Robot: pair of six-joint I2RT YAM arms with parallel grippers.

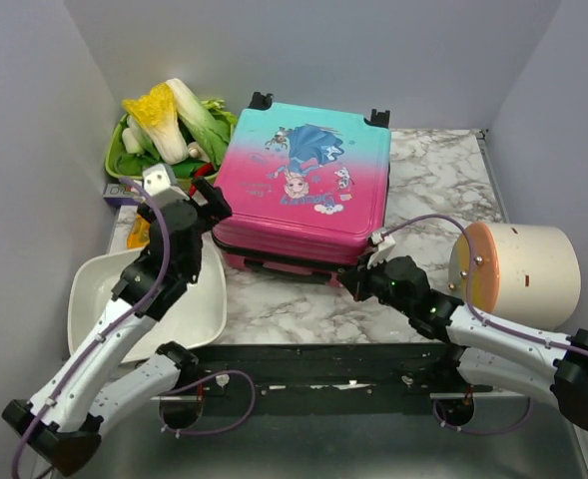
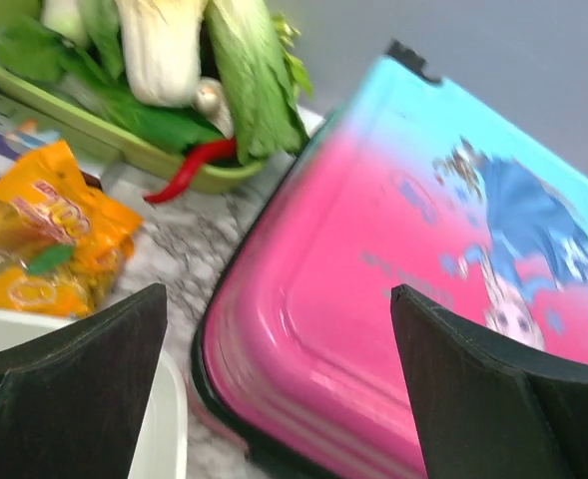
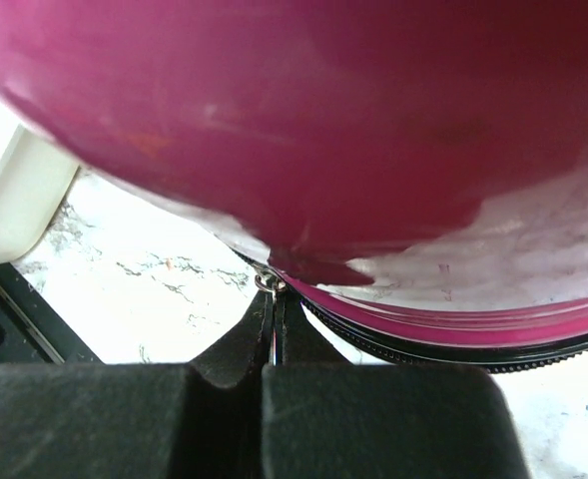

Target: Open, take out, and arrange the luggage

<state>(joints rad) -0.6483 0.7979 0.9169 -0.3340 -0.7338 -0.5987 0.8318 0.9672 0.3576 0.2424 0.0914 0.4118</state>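
Observation:
The luggage (image 1: pixel 303 180) is a pink-to-teal hard-shell suitcase with a princess print. It lies flat and closed on the marble table, wheels at the far side. My left gripper (image 1: pixel 210 205) is open at its near left corner; in the left wrist view the gripper (image 2: pixel 279 299) has that pink corner (image 2: pixel 393 299) between its wide-apart fingers, not touching it. My right gripper (image 1: pixel 351 277) is at the suitcase's near edge. In the right wrist view the gripper (image 3: pixel 274 294) is shut on the metal zipper pull (image 3: pixel 265 281) under the pink shell (image 3: pixel 323 120).
A white basin (image 1: pixel 104 299) sits at the near left under my left arm. A green tray of vegetables (image 1: pixel 164 130) stands at the far left, with a red chili (image 2: pixel 189 170) and an orange snack packet (image 2: pixel 44 230) nearby. A cream cylindrical container (image 1: pixel 528 274) lies at the right.

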